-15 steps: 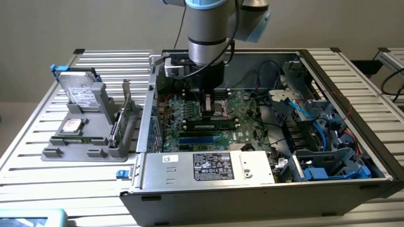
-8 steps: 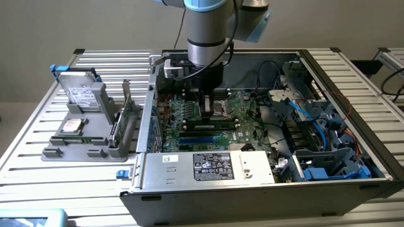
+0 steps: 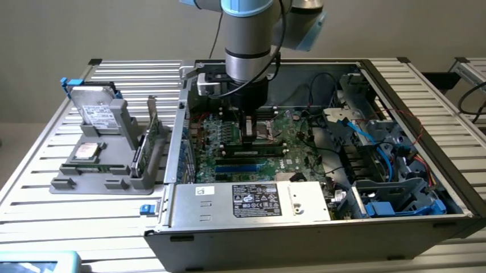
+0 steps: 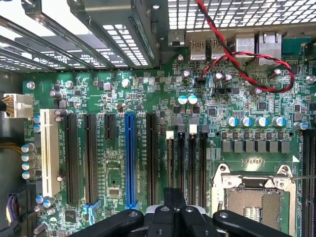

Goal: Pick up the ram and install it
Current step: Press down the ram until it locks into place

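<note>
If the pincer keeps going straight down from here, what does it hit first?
Most likely the black memory slots on the motherboard, just beside the CPU socket. The pincer hangs right above them, though depth is hard to judge.

Wrist view's edge crops the fingers (image 4: 174,197); grip closed, empty.

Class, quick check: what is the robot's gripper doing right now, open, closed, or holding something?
Gripper: down inside the computer case, over the motherboard; it is closed and holding nothing.
</note>
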Action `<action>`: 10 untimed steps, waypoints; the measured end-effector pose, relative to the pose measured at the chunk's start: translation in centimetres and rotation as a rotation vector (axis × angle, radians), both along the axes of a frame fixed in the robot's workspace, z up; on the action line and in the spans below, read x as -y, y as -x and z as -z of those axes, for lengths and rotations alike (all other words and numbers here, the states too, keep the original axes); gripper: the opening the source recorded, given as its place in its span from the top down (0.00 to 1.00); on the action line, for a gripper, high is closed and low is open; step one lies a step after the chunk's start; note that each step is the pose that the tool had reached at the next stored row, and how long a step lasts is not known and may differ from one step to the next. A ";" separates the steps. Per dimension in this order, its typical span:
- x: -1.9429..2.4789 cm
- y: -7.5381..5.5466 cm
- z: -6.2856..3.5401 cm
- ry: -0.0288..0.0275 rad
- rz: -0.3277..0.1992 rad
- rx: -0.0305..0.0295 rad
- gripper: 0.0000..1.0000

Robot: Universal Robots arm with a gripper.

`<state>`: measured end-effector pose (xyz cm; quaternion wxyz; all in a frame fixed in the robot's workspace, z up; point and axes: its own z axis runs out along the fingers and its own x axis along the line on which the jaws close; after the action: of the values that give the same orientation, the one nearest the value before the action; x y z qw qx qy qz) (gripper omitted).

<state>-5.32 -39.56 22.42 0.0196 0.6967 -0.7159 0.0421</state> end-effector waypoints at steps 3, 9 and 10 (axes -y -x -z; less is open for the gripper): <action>-0.02 -0.1 -0.42 -0.0016 0.000 0.0008 0.89; 0.00 -1.1 -1.00 -0.0005 0.000 -0.0039 0.89; 0.00 -1.2 -1.09 -0.0003 0.000 -0.0080 0.89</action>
<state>-4.13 -39.56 23.51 0.0224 0.6969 -0.7158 0.0392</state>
